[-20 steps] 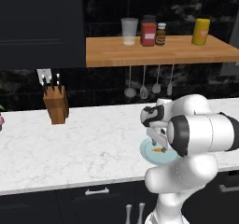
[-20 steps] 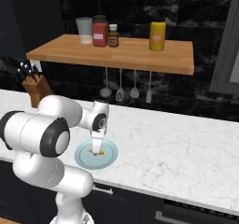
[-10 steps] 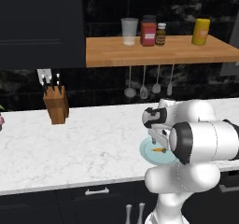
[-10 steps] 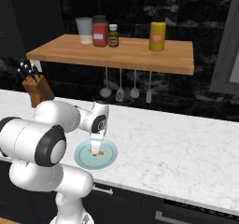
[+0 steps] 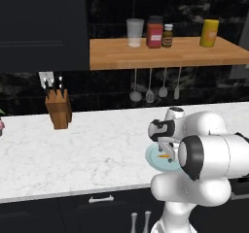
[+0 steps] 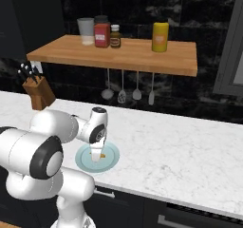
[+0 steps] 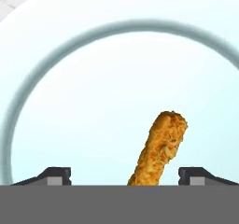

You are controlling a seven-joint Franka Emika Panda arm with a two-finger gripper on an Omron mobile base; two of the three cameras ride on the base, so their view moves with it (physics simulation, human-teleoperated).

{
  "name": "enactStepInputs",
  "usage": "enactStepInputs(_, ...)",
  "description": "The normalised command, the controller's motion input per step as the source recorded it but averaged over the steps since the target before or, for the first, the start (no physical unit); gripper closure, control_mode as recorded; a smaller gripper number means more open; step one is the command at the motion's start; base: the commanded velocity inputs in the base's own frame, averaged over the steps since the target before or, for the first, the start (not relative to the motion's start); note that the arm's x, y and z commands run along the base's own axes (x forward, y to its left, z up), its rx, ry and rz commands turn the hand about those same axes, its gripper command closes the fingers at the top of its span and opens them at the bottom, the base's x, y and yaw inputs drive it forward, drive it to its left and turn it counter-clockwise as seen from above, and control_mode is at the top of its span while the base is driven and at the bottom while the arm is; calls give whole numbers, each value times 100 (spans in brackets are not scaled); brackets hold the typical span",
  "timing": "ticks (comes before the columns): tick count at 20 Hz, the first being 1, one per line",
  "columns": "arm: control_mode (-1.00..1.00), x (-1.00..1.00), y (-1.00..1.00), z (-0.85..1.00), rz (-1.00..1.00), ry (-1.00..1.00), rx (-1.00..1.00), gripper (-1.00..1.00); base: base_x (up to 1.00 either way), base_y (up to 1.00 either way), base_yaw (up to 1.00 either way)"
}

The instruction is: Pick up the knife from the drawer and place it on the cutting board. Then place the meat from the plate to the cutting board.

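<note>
The pale blue-green plate (image 5: 154, 161) (image 6: 110, 161) (image 7: 93, 101) lies on the white marble counter near its front edge. On it rests the meat (image 7: 161, 146) (image 5: 166, 156) (image 6: 97, 157), an orange-brown breaded stick. My gripper (image 7: 125, 175) (image 5: 165, 148) (image 6: 97, 151) points straight down just above the plate and stands open. Its fingertips (image 7: 56, 174) sit on either side of the meat's near end, apart from it. The knife and the cutting board are out of view.
A wooden knife block (image 5: 58, 109) (image 6: 39, 90) stands at the back left of the counter (image 5: 73, 149). Above it, a wooden shelf (image 5: 165, 52) carries jars and bottles, and utensils (image 5: 155, 89) hang under it. Dark cabinet fronts with handles (image 5: 102, 198) run below the counter.
The hand has come down closer to the plate, and the arm's bulk has swung a little nearer the cameras. The meat and plate have not moved.
</note>
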Motion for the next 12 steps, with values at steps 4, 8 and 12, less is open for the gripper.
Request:
enactStepInputs(4, -100, 0, 0, -19, -2, 0, 0, -100, 0, 0, 0)
enactStepInputs(8, -100, -1, 0, -10, -2, 0, 0, 100, 0, 0, 0)
enactStepInputs(12, -100, -4, 0, -9, -2, -1, 0, 100, 0, 0, 0)
